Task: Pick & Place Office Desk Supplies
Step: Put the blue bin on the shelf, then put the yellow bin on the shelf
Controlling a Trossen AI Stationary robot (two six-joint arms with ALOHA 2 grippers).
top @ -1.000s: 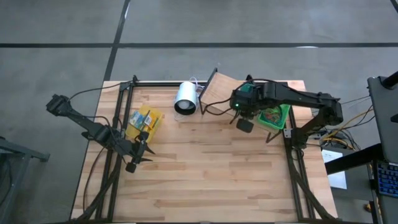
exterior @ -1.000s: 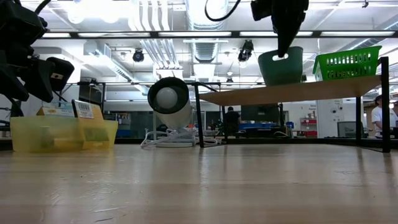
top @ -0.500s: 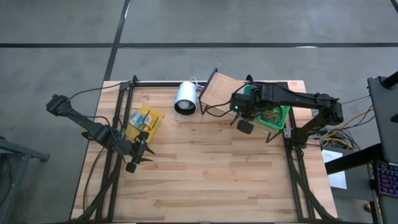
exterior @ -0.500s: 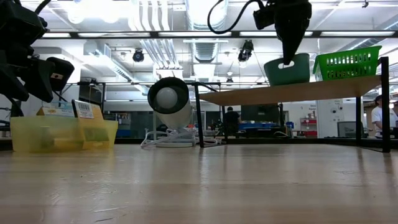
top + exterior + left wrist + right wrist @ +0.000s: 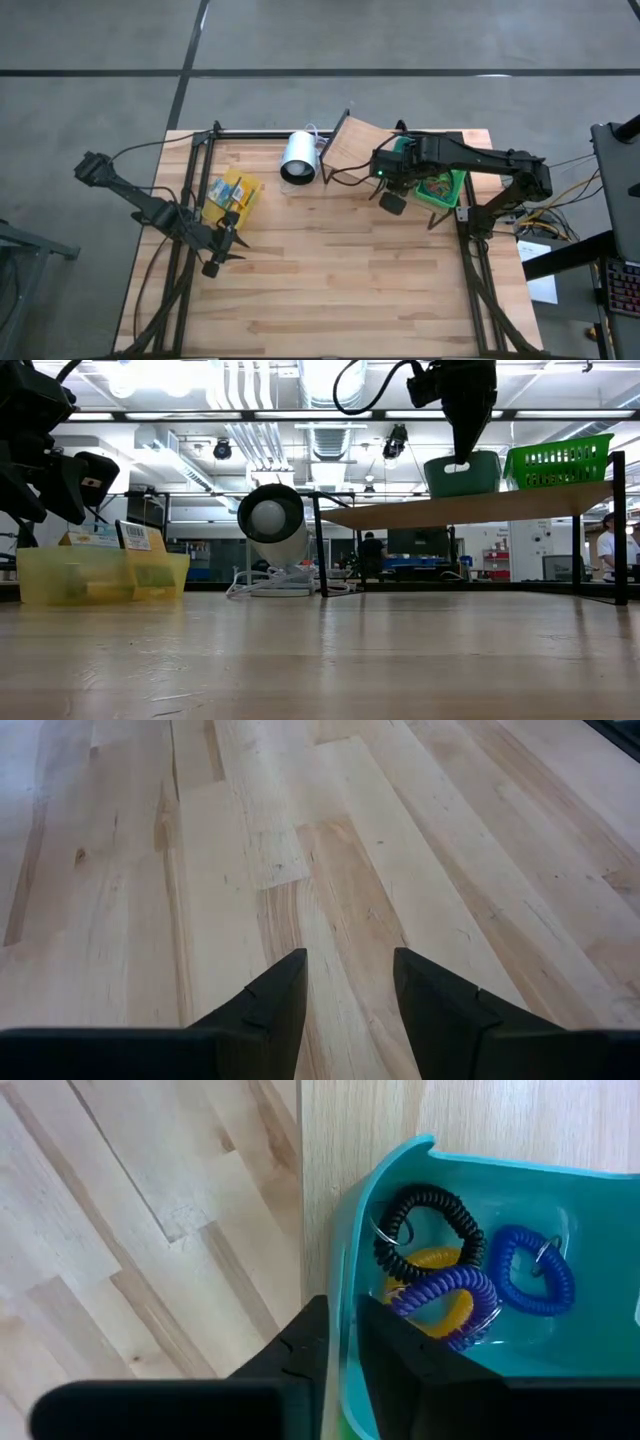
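Note:
A teal bin (image 5: 520,1330) holds coiled bands: black (image 5: 425,1230), yellow, purple (image 5: 450,1305) and blue (image 5: 535,1270). In the low view the bin (image 5: 462,472) is level at the top face of the slanted wooden board (image 5: 470,505). My right gripper (image 5: 345,1370) has started to open around the bin's wall and comes down on it from above (image 5: 461,458). In the high view the arm hides most of the bin. My left gripper (image 5: 350,965) is open and hovers over bare table planks near the left edge (image 5: 224,250). It touches nothing. My right gripper straddles the teal bin's side wall (image 5: 347,1320) near a corner. One finger (image 5: 300,1350) is outside the bin and the other (image 5: 400,1370) is inside. The fingers come from above, pointing down. The bin hangs level with its bottom at the wooden board; whether it rests there I cannot tell.
A yellow bin (image 5: 232,195) with small yellow boxes stands at the table's left. The big white cylinder (image 5: 299,158) lies at the far edge beside the board (image 5: 350,148). A green basket (image 5: 442,187) with supplies sits to the right. Open planks (image 5: 330,280) fill the near half.
My right gripper has carried the teal bin down and slightly toward the table's right. The bin was higher and tipped. Now it is level, just above or on the wooden board. The gripper was shut on its wall and has begun to open.

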